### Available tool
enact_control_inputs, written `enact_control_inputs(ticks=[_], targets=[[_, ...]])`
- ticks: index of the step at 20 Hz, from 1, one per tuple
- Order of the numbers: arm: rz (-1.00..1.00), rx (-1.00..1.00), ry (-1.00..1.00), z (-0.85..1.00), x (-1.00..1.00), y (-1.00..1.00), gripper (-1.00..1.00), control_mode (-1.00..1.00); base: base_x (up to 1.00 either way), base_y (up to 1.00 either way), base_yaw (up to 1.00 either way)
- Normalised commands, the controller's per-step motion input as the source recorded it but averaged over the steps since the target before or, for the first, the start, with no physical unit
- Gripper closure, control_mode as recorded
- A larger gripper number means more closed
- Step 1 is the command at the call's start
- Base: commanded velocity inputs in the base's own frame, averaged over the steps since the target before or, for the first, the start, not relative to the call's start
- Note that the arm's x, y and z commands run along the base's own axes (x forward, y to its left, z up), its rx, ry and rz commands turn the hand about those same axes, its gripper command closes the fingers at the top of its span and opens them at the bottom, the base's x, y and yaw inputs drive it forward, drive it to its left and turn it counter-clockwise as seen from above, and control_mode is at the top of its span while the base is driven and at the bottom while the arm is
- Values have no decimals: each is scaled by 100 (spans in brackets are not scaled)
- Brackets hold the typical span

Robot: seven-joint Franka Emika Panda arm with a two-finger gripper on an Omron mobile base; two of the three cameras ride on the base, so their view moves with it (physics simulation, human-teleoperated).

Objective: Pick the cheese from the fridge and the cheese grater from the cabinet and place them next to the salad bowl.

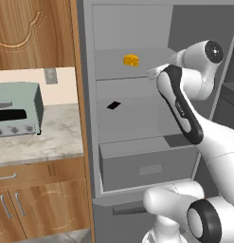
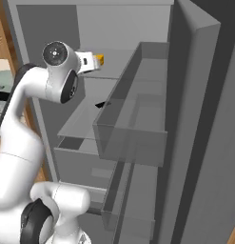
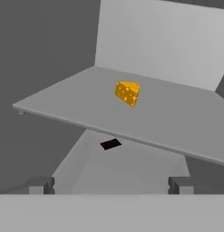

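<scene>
Open fridge [image 1: 137, 118], cheese on its upper shelf

The cheese [image 1: 131, 60] sits mid-shelf, nothing around it; a small black thing [image 1: 113, 105] lies on the shelf below; a green toaster oven [image 1: 18, 110] stands on the worktop [image 1: 42, 142]; the pincer [image 3: 111, 185], released, hangs before the shelf's front edge.

Cheese [image 1: 131, 60]: small yellow-orange holed wedge, resting on the upper shelf inside the fridge [image 1: 137, 28], at about 12 o'clock in the hand view, untouched. Fridge: tall, grey, door open, grey shelves, closed grey drawer at the bottom.
</scene>
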Motion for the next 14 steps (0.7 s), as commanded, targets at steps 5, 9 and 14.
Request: enact_control_inputs(ticks=[5,9,14], targets=[[0,-2,-2,0,55,2,-100,-100,0,0,0],[0,-3,1,0,71,7,-100,-100,0,0,0],[0,0,12,1,61,4,-100,-100,0,0,0]])
